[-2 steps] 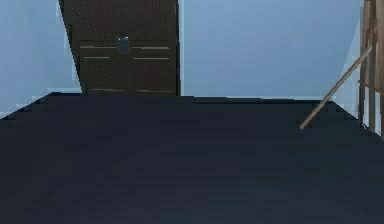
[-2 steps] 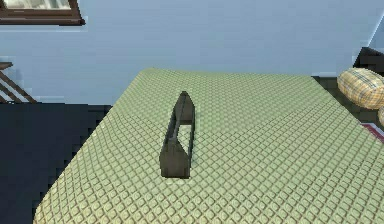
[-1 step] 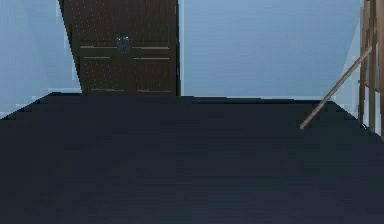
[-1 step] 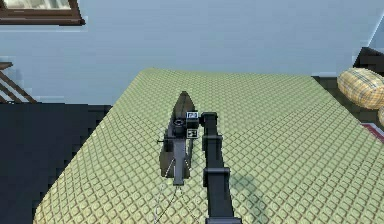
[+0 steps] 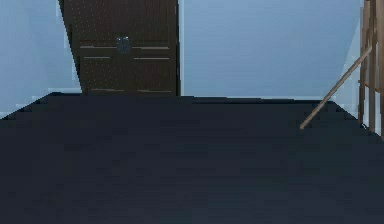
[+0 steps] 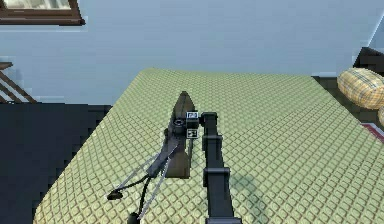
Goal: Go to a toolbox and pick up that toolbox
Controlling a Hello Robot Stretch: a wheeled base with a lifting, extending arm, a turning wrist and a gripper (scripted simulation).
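Arm [image 6: 218, 185]: your dark bar reaches out over the bed [image 6: 290, 130] and its green quilted cover.
Gripper [image 6: 126, 203]: over the bed's near part, thin fingers pointing at its near corner; you cannot tell the pincer's state, nor whether it holds anything.
Toolbox: a dark brown wedge [image 6: 183, 108] at mid-bed by the gripper; you cannot tell whether it is the toolbox.
Pillow [image 6: 362, 85]: just off the bed's far corner.
Picture frame [image 6: 40, 10]: on the wall beyond the bed.
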